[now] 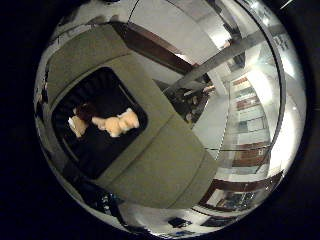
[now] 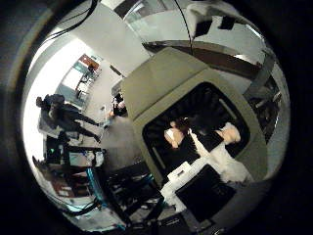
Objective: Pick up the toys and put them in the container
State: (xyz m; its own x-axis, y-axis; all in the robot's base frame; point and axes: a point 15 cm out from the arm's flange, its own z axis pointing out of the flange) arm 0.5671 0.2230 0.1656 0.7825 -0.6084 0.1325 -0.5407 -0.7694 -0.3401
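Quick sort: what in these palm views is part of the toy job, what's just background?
Job:
- black container set in the grey-green table
- cream plush toy lying in the container
- brown-and-cream plush toy beside it, also in the container
- hand, fingers reaching over the container

Background:
- grey-green table
- shelving along the far wall
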